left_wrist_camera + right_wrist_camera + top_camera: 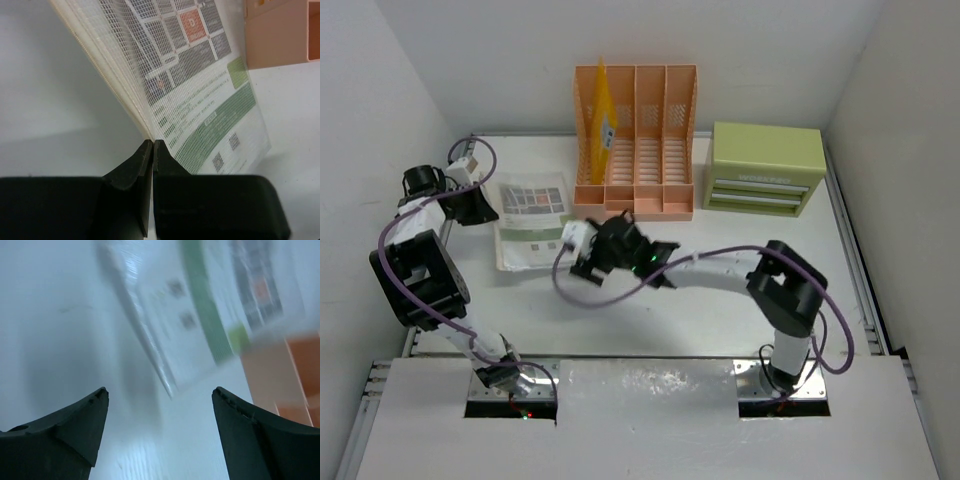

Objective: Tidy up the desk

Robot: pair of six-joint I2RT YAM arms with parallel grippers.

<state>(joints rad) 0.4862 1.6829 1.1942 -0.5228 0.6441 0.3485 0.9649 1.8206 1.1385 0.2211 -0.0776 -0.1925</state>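
The white desk (720, 260) holds a clear mesh document pouch (530, 222) with a green and grey printed sheet, at the left middle. My left gripper (478, 208) is at the pouch's left edge. In the left wrist view its jaws (152, 142) are pressed together on the pouch's corner (200, 85), and that edge is raised. My right gripper (585, 262) is open and empty just right of the pouch's near right corner. In the right wrist view that corner (167, 382) lies ahead between the spread fingers (160, 390), apart from both.
A peach slotted file rack (635, 140) stands at the back centre with a yellow folder (603, 120) in its left slot; the rack also shows in the left wrist view (280, 35). A green drawer box (765, 168) stands at the back right. White walls enclose the desk.
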